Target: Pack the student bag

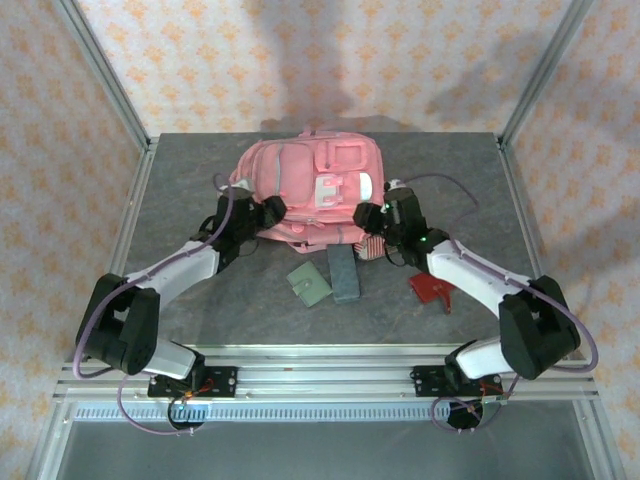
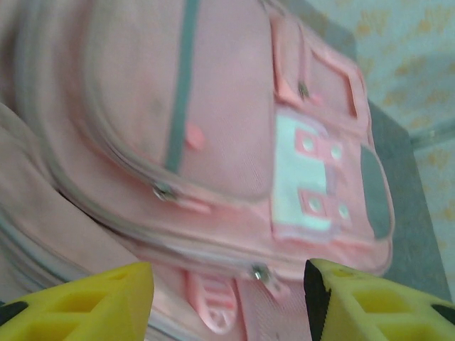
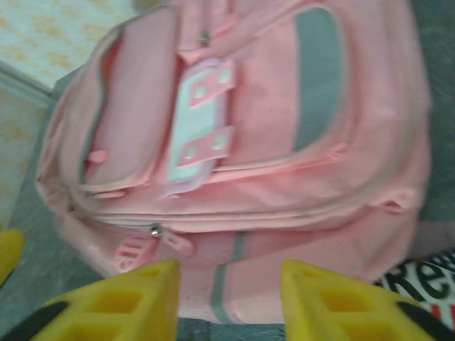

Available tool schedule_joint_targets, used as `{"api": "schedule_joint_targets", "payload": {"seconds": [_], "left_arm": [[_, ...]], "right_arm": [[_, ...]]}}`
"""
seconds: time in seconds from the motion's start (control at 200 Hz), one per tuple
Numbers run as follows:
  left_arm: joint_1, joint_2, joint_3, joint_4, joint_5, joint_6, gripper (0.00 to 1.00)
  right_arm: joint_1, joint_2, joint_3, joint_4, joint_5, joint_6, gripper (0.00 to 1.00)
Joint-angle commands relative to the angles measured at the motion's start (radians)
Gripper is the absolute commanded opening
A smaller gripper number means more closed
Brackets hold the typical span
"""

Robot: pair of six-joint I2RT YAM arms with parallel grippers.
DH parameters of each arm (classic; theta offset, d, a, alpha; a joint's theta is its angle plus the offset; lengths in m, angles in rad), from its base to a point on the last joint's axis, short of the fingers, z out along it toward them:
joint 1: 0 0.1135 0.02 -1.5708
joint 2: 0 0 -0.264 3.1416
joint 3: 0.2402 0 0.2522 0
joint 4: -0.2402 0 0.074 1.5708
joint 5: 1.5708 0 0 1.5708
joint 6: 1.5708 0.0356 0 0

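Far left: left gripper (image 1: pixel 268 212) at the near-left corner of the bag (image 1: pixel 305 185), touching it or just short, hard to tell from above. Stands part open, nothing between the yellow fingers (image 2: pixel 92 302); holds nothing.

Centre: bag flat on its back, mid-table toward the far edge, pockets up, top away from the arms. Looks soft, slack and light while unfilled; probably sags and folds if lifted by one corner. Not slippery, not fragile. Best taken at two points: a zip tab (image 2: pixel 210 305) or pocket lip on one side, the bottom seam on the other, so as to keep a mouth open. Just in front on the table (image 1: pixel 200 300): green wallet (image 1: pixel 308 284) and grey case (image 1: pixel 345 275), side by side, clear of both grippers.

Right: right gripper (image 1: pixel 372 215) at the near-right corner, parted too but narrower, with the bag's lower edge beyond the gap; grips nothing, as far as can be told. Beside it a striped packet (image 1: pixel 372 246), against or partly under the bag; further right a red item (image 1: pixel 432 290).

From above: the whole layout and the loose items. From the left wrist: zip pulls and pale patch (image 2: pixel 302 177) close up, though blurred. From the right wrist: bold lettering on the packet (image 3: pixel 426 284), unreadable from above.
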State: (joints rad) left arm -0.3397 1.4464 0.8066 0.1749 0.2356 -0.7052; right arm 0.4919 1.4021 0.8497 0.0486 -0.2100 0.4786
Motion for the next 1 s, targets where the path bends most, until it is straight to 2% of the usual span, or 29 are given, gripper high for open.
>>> {"api": "schedule_joint_targets", "payload": {"seconds": [0.0,0.13,0.275,0.486,0.636,0.776,0.891,0.996], "left_arm": [[-0.064,0.057,0.078,-0.076,0.008,0.015,0.58],[-0.154,0.142,0.151,-0.117,-0.039,0.004,0.58],[-0.204,0.245,0.229,-0.164,-0.104,-0.026,0.60],[-0.228,0.386,0.344,-0.274,-0.214,-0.055,0.65],[-0.232,0.446,0.395,-0.313,-0.280,-0.072,0.64],[-0.232,0.498,0.430,-0.319,-0.348,-0.068,0.56],[-0.232,0.533,0.470,-0.327,-0.365,-0.041,0.44],[-0.226,0.553,0.497,-0.339,-0.369,-0.022,0.23]], "right_arm": [[-0.022,0.045,-0.012,-0.027,0.010,0.016,0.29],[-0.033,0.138,0.008,0.004,-0.026,0.014,0.16],[-0.030,0.250,0.018,0.086,-0.146,0.045,0.10],[0.003,0.330,0.042,0.129,-0.169,0.062,0.09],[0.014,0.337,0.040,0.134,-0.163,0.061,0.09],[0.019,0.336,0.028,0.140,-0.163,0.063,0.09],[0.019,0.334,0.023,0.138,-0.158,0.060,0.08],[0.019,0.330,0.022,0.136,-0.153,0.058,0.08]]}}
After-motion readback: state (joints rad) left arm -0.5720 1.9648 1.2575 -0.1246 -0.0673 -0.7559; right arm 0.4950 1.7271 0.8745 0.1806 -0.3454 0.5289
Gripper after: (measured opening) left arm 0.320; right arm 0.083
